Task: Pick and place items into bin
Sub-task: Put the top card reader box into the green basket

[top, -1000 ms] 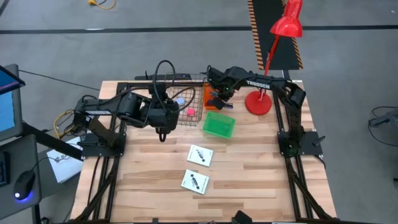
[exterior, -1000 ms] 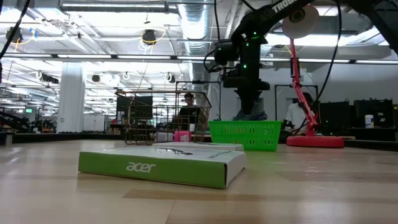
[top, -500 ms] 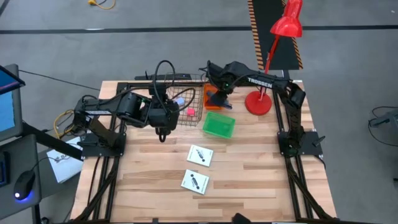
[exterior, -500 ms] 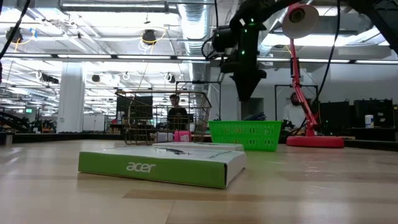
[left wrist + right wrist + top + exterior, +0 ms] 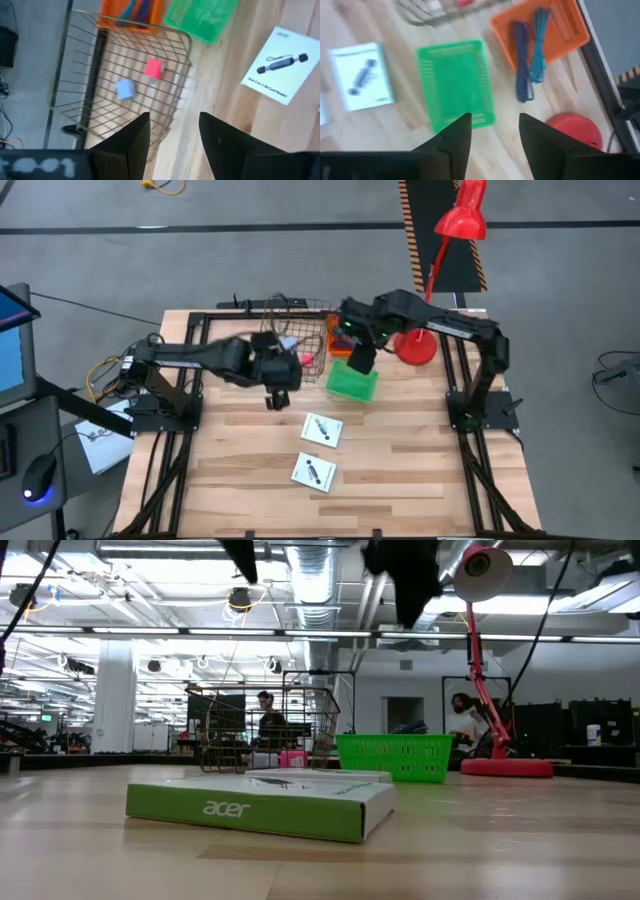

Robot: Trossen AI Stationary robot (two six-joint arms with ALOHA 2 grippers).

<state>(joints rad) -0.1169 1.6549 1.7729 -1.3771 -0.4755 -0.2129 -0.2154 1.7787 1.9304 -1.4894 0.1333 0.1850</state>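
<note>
Two flat white packets (image 5: 321, 430) (image 5: 313, 471) lie on the wooden table in front of the bins. A pink cube (image 5: 154, 68) and a light blue cube (image 5: 125, 89) lie in the wire basket (image 5: 296, 340). Blue and teal bundled cords lie in the orange bin (image 5: 555, 30). The green basket (image 5: 455, 80) holds nothing that I can see. My left gripper (image 5: 172, 135) hangs open above the table at the wire basket's near side. My right gripper (image 5: 494, 135) hangs open high over the green basket's far edge, holding nothing.
A red desk lamp stands with its round base (image 5: 417, 345) right of the orange bin. In the low view the nearer packet (image 5: 260, 802) fills the foreground. Bare wood lies around and in front of the packets.
My right gripper has risen out of the orange bin and swung toward the table's near side, to above the green basket; the cords stay in the orange bin. My left gripper has come down a little and shifted slightly toward the table's right, still open.
</note>
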